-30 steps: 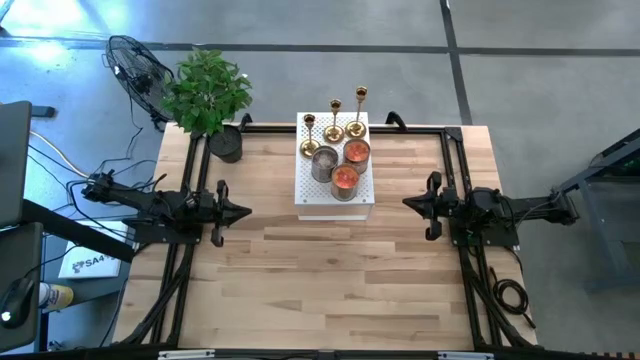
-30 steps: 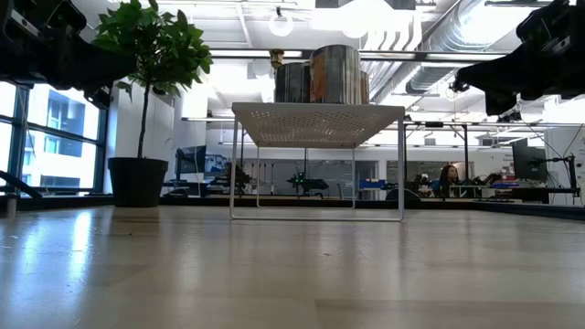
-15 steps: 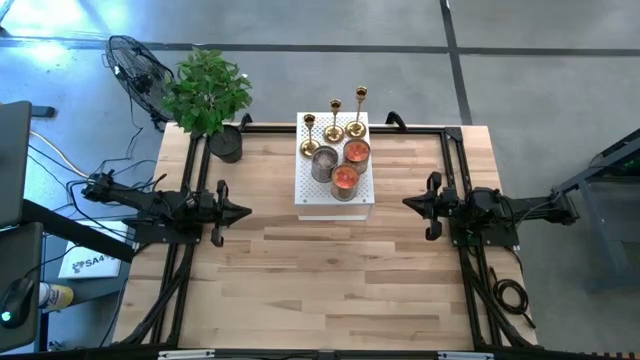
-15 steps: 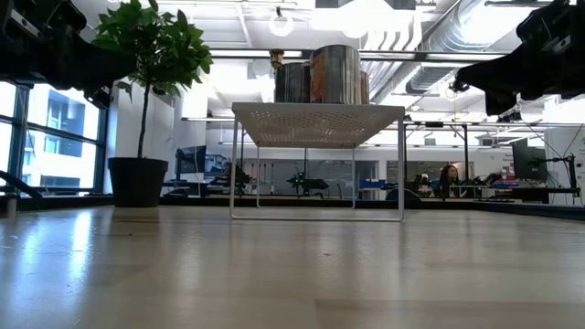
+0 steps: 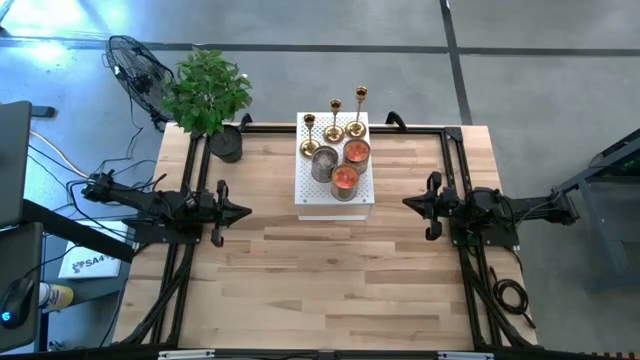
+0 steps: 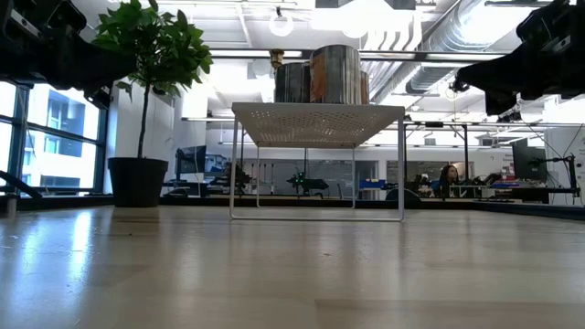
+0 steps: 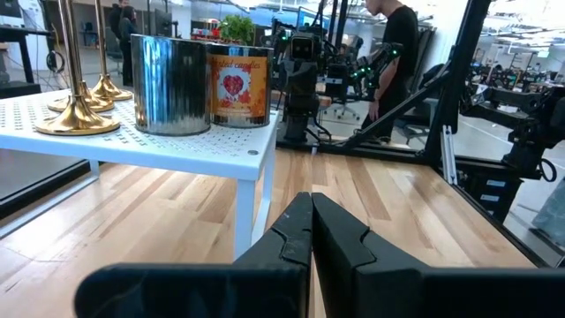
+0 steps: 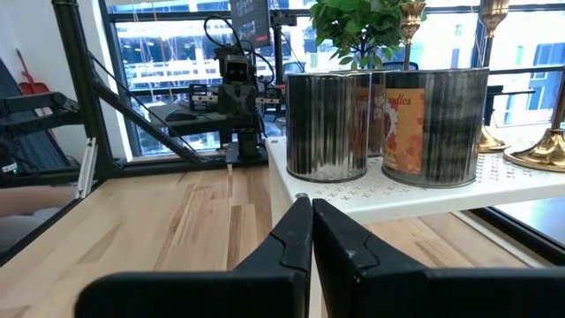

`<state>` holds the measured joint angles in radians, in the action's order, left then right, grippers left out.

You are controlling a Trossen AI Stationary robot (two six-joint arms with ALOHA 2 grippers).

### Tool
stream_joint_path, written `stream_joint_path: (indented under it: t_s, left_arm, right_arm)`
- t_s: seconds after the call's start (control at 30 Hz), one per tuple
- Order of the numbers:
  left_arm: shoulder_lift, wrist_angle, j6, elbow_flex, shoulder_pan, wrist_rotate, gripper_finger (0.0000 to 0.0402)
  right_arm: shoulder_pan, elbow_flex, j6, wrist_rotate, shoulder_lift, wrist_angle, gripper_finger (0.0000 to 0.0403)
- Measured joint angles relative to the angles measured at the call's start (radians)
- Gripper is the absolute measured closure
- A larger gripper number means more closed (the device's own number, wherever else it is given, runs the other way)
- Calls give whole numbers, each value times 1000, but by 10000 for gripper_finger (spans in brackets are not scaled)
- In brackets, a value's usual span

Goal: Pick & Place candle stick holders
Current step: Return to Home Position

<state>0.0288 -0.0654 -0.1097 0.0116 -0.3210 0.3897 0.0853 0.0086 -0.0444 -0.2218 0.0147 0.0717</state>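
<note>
**Three brass candle stick holders on a white shelf; both tools clenched and empty**

Candle stick holders (image 5: 334, 122): 3 gold-brass pcs, upright, in a slanted row along the rear strip of the white perforated shelf (image 5: 304, 190) (top of the high view). Round bases sit on the shelf top; slim stems, small cups above.

On the same shelf, just in front of them, 3 candle tins (image 5: 344, 178) are bunched close together. From above one is silver-grey and two show orange fill.

The shelf stands on thin legs at the rear middle of the wooden bench (image 5: 330, 270).

Left tool (image 5: 244, 211): over the bench's left side, pointing toward the shelf and well apart from it. Its fingers (image 7: 296, 231) are pressed together w/ nothing between them.

Right tool (image 5: 408, 203): mirror pose on the right side, also apart from the shelf. Its fingers (image 8: 296, 231) are likewise closed tight and empty.

Surroundings: a potted plant (image 5: 205, 92) sits at the bench's rear-left corner, w/ a fan (image 5: 135, 62) on the floor just beyond it. In the left wrist view a person (image 7: 402, 53) stands in the room behind the bench.
</note>
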Motion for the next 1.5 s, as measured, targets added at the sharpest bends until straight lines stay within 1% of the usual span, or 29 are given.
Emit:
stream_joint_path:
  t_s: [0.93, 1.5]
  left_arm:
    - [0, 0, 0, 0, 0, 0, 400]
    - [0, 0, 0, 0, 0, 0, 400]
  right_arm:
    - [0, 0, 0, 0, 0, 0, 402]
    - [0, 0, 0, 0, 0, 0, 394]
